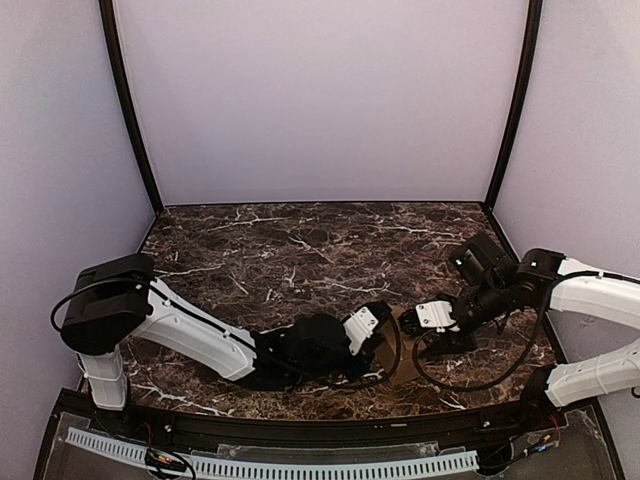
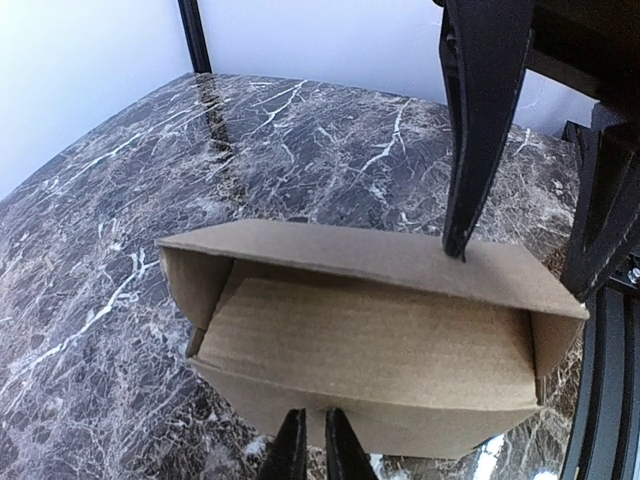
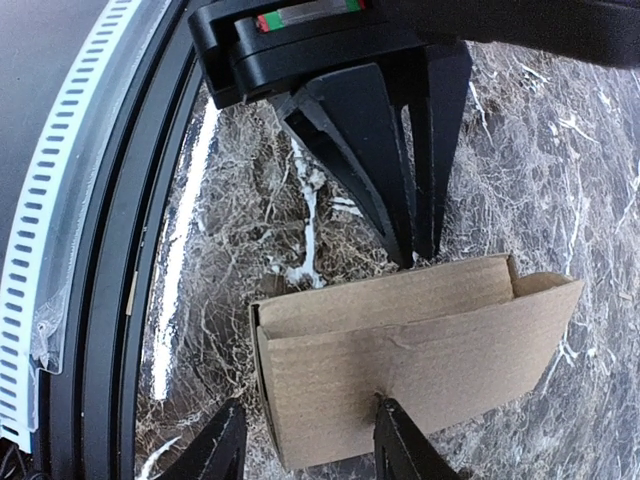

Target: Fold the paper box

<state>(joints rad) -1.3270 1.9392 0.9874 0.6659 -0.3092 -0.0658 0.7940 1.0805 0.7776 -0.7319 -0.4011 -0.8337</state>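
The paper box (image 2: 370, 340) is a half-folded brown cardboard piece with raised walls, lying on the marble near the table's front edge (image 1: 407, 323). My left gripper (image 2: 312, 445) is shut, pinching the edge of one long wall. In the right wrist view its black fingers (image 3: 400, 190) come down onto that wall. My right gripper (image 3: 310, 430) stands open astride one end of the box (image 3: 400, 350). One of its fingertips (image 3: 385, 415) presses a dent into the cardboard panel, and the other (image 3: 228, 435) hangs just outside the short end. In the top view both grippers meet over the box (image 1: 400, 340).
Dark marble tabletop (image 1: 300, 250) stretches behind the box, enclosed by pale walls and two black corner posts (image 1: 130, 110). A black front rail and white perforated strip (image 3: 60, 200) run just beside the box. Cables (image 1: 480, 380) loop by the right arm.
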